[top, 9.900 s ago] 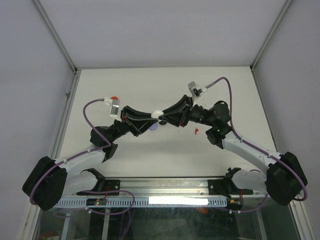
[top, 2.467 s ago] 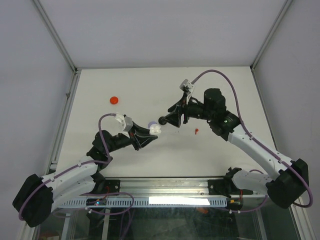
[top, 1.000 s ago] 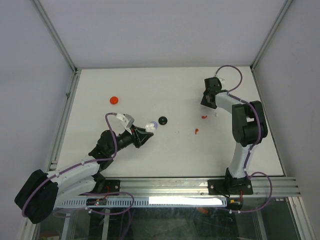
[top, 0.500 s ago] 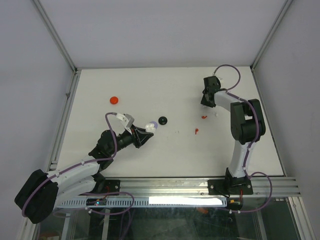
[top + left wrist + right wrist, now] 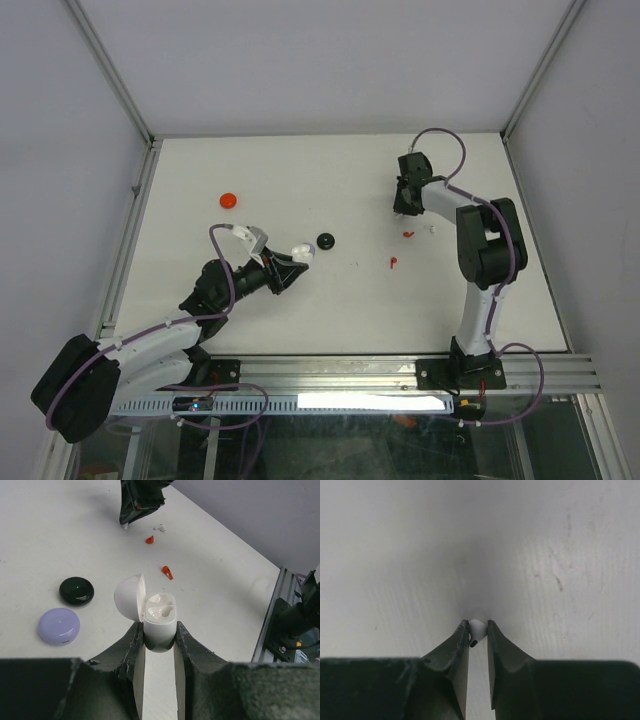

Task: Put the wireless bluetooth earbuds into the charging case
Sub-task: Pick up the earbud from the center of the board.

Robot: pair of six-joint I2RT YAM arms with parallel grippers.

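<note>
We see the left pincer (image 5: 158,628) squeezed tight on the white charging case (image 5: 160,612). It holds the case up above the table (image 5: 300,170). The case lid (image 5: 129,597) is flipped open to one side. We can look into the two little holes inside, and they have nothing in them.

The right pincer (image 5: 477,623) is far over on the other side, with its tips down at the table. It is pinched shut on a tiny white earbud (image 5: 478,628). The earbud sits right between the two tips.

Near that pincer we see another small white earbud (image 5: 161,528) lying on the table. A red earbud (image 5: 149,540) lies just beside it. A second red earbud (image 5: 167,572) lies a bit closer to the case. None of them touch.

Below the open case there is a black disc (image 5: 76,590) and a lavender disc (image 5: 59,626), close to each other but apart. A red disc (image 5: 229,200) lies by itself, well away on the left side of the table.
</note>
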